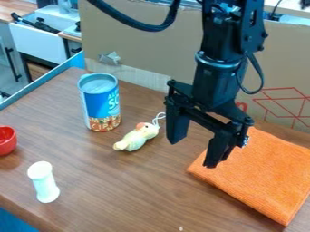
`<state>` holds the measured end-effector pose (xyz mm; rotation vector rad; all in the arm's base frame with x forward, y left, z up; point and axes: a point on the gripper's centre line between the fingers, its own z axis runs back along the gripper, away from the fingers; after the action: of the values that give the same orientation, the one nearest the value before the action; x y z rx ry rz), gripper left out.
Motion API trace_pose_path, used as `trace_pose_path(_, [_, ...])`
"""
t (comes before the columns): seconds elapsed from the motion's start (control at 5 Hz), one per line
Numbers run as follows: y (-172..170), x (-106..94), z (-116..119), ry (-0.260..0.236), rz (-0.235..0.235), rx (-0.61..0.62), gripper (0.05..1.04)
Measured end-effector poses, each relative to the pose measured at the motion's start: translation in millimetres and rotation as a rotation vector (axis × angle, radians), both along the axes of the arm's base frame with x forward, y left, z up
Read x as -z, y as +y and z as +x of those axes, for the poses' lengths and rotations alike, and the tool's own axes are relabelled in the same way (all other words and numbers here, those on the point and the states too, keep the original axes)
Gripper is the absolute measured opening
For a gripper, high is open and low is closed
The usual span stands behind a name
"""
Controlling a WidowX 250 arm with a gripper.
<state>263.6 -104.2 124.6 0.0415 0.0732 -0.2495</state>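
Spreads a black, angular, plastic-looking hand (193,152) wide near a folded, rectangular orange fabric cloth (260,174), gripping nothing, no grasp made. Has, ungrasped left of the cloth, a pale-yellow, bird-shaped, soft-looking toy (137,137).

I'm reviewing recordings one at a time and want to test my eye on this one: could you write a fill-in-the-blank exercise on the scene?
The end effector has its fingers apart and holds ____.
Of the can and the bird-shaped toy, the one nearer the end effector is the ____.
The folded cloth is coloured ____.
The bowl at the view's left edge is coloured ____.
Missing words: nothing; toy; orange; red.
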Motion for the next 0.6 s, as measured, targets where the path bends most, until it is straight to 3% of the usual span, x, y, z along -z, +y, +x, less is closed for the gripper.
trace_pose_path(0.2, [1, 7.9, -1, 0.026, 0.013, -0.006, 1.001])
trace_pose_path(0.4, [-5, 2.2, 31, -0.084, 0.008, -0.021, 1.001])
trace_pose_path(0.6, [-18, 8.5, 64, -0.159, -0.013, -0.048, 1.001])
